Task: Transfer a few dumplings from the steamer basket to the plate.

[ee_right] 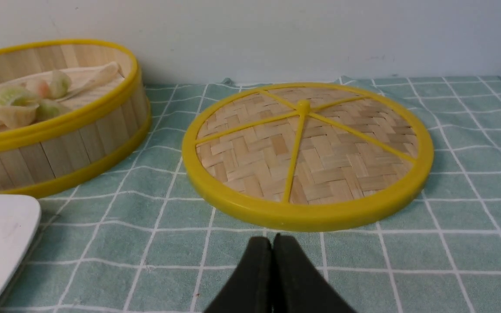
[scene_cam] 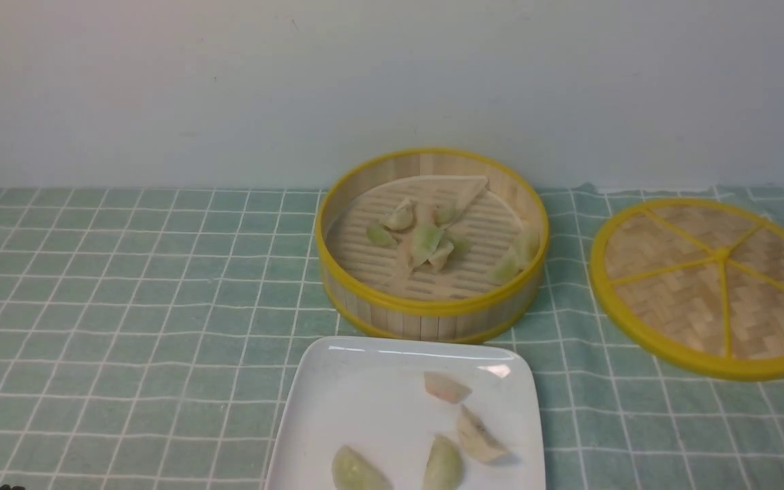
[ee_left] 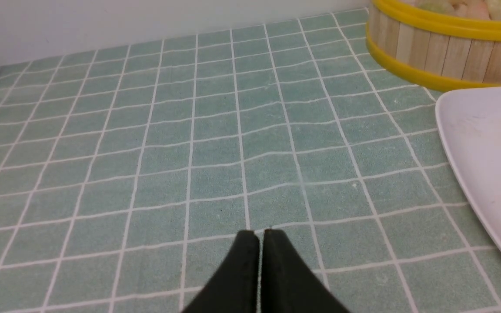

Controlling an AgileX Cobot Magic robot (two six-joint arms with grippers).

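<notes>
**Inspector:** Green checked cloth [scene_cam: 126, 306] covers the tabletop up to a plain pale wall. The steamer basket [scene_cam: 433, 309] stands near the cloth's far edge, mid-width. The plate [scene_cam: 365, 408] lies at the near edge, just in front of the basket. The woven lid [scene_cam: 712, 286] rests flat toward the right edge.

**Clerk:** And the dumplings?

**Inspector:** Four dumplings on the plate [scene_cam: 445, 388]; a cluster more in the basket [scene_cam: 426, 241]. By judgement, the transfer stands complete or between picks.

**Clerk:** The grippers?

**Inspector:** The left gripper [ee_left: 259, 237] has its jaws pressed together, empty, low over bare cloth well left of the plate. The right gripper [ee_right: 272, 243] is likewise closed and empty, just before the lid's near rim. Neither touches a dumpling; all lie well apart from the fingers.

**Clerk:** Next move?

**Inspector:** Should another be wanted, a gripper must open, rise over the basket wall and descend onto one dumpling.
</notes>
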